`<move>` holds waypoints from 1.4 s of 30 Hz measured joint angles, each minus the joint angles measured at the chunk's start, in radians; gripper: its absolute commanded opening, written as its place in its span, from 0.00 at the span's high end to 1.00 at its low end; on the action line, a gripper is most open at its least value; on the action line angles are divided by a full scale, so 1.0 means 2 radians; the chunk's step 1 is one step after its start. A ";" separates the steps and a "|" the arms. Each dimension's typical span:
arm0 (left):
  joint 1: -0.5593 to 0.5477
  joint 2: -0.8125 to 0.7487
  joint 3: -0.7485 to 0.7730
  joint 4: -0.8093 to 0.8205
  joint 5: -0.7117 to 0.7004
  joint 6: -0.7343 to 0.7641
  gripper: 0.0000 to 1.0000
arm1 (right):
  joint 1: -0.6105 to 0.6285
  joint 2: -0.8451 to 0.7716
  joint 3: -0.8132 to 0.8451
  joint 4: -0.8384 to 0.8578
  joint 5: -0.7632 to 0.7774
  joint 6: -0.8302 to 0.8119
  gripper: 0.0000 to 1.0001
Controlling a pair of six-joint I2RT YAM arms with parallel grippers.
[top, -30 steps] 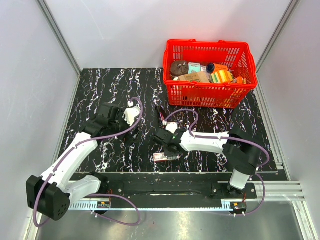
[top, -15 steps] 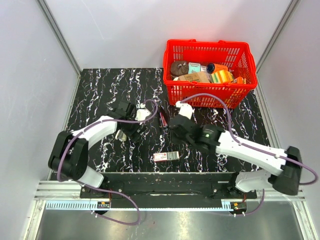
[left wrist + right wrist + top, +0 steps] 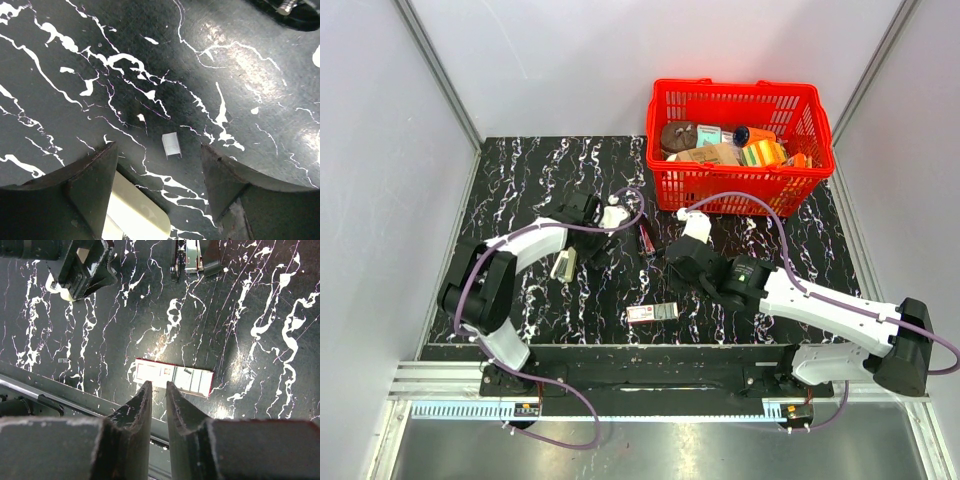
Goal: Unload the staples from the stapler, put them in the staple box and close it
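I have the small red-white-grey box (image 3: 172,377) lying flat on the black marbled table (image 3: 250,365), just ahead of the tips of the right pincer (image 3: 159,390), its long side running across them. Well behind that pincer, at the far side of the table, stands the red basket (image 3: 738,150), packed with groceries: a brown round item, a cardboard-coloured box and an orange-and-green pack among them. Under the left pincer (image 3: 157,190) I see a cream-beige oblong object (image 3: 137,215) flat on the table, nearer the finger on the left of the wrist view.
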 measured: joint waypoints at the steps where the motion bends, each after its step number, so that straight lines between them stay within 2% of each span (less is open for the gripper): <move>1: 0.000 0.005 0.000 0.002 -0.002 -0.001 0.32 | 0.000 0.000 0.000 0.000 0.000 -0.001 0.78; 7: -0.001 0.021 0.000 0.001 -0.009 -0.006 0.45 | -0.002 0.000 -0.001 0.001 0.000 -0.005 0.80; 11: -0.002 0.030 0.000 0.001 -0.008 -0.015 0.65 | -0.005 0.000 -0.002 0.009 0.000 -0.006 0.81; 22: -0.002 0.044 0.016 -0.001 -0.005 -0.019 0.67 | -0.006 0.001 -0.009 0.021 -0.001 -0.006 0.82; 25: -0.002 0.044 0.016 -0.001 -0.004 -0.020 0.78 | -0.006 0.003 -0.009 0.021 -0.002 -0.007 0.83; 28: -0.002 0.044 0.016 -0.001 -0.004 -0.022 0.94 | -0.006 0.004 -0.009 0.022 -0.002 -0.008 0.84; 30: -0.003 0.044 0.017 -0.001 -0.004 -0.022 1.00 | -0.006 0.004 -0.009 0.022 -0.002 -0.009 0.84; 34: -0.002 0.039 0.020 -0.018 0.001 -0.025 1.00 | -0.006 0.004 -0.009 0.021 -0.002 -0.013 0.84; 37: -0.002 0.022 0.029 -0.059 0.019 -0.029 1.00 | -0.006 0.004 -0.006 0.019 -0.002 -0.018 0.76; 42: 0.006 -0.046 0.096 -0.117 0.099 -0.044 1.00 | -0.007 0.003 0.019 0.017 -0.002 -0.036 0.73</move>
